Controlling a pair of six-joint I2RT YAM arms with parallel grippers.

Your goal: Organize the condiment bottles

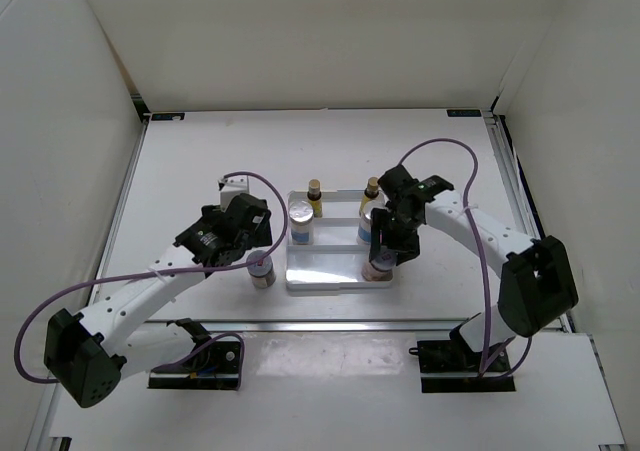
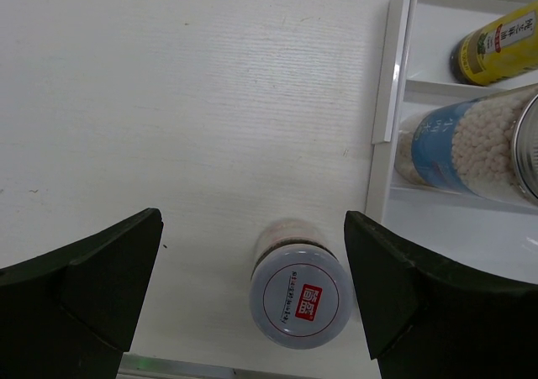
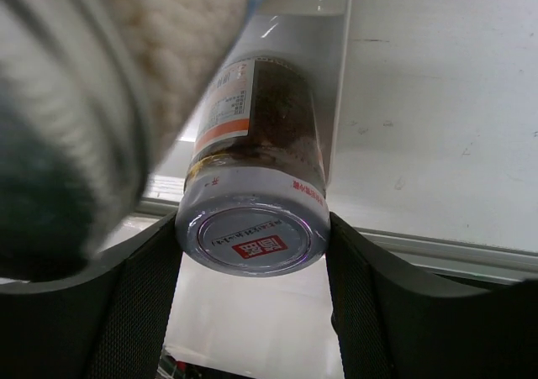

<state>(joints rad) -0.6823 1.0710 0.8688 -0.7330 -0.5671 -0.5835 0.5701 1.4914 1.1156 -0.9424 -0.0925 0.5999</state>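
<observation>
right gripper [image 3: 252, 253] is opening around a jar [image 3: 252, 219] at the tray's [image 1: 330, 283] low front step, near its 4 o'clock corner. i cannot tell whether the base already rests there. to do this well, i'd keep the jar upright, seat it flat on that step inside the rim, and let go fully only once it sits firm. a blue bottle [image 1: 368, 223] stands just behind, at the jar's 12 o'clock, and crowds the wrist view, so the fingers [image 3: 361, 303] have little room. spreading them slightly and lifting straight out looks safest.

left gripper [image 2: 250, 219] hangs spread wide over the second jar [image 2: 298, 293], which stands untouched on the counter [image 2: 168, 102] just off the tray's 8 o'clock side. the other blue bottle [image 1: 300, 218] is on the middle step at 10 o'clock. a yellow bottle [image 1: 314, 197] stands on the back step at 11 o'clock, and the second yellow bottle [image 1: 372, 193] at 1 o'clock.
</observation>
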